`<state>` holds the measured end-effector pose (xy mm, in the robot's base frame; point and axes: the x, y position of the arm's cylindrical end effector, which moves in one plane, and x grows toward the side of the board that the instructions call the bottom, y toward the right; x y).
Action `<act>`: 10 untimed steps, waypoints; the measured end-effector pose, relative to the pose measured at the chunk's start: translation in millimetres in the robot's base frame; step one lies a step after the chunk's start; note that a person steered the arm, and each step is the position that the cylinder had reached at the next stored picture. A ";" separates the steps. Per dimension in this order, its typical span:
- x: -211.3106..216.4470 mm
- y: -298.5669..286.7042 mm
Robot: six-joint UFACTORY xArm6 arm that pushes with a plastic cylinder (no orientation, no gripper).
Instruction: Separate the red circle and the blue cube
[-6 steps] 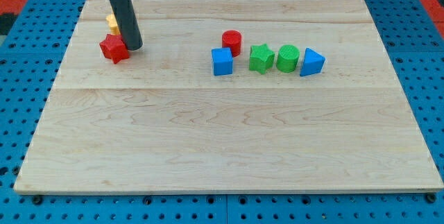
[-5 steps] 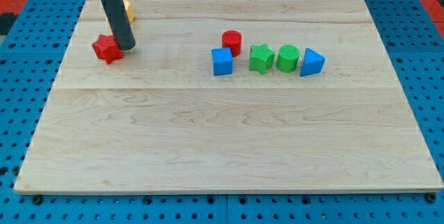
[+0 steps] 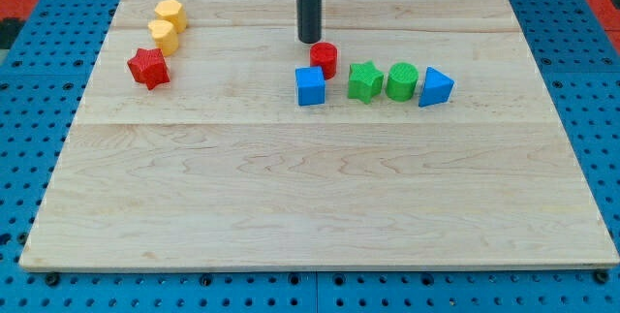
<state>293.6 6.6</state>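
Note:
The red circle [image 3: 325,59] stands near the board's upper middle. The blue cube [image 3: 310,86] sits just below and slightly left of it, almost touching. My tip [image 3: 309,40] rests on the board just above and left of the red circle, very close to it, the dark rod rising to the view's top.
A green star [image 3: 364,81], a green circle [image 3: 401,80] and a blue triangle [image 3: 435,87] line up to the right of the blue cube. A red star [image 3: 148,68] and two yellow blocks [image 3: 165,35], [image 3: 171,14] lie at the upper left of the wooden board [image 3: 320,197].
My tip has moved from beside the red star at the left across to just above the red circle. The yellow blocks are now uncovered. The blocks by the red circle have not moved.

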 end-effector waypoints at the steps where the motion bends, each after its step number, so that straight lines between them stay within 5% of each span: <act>1: -0.3 15.3; 6: -12.5 88.9; 8: 70.5 11.2; 9: 70.9 -42.1; 10: 44.2 -13.1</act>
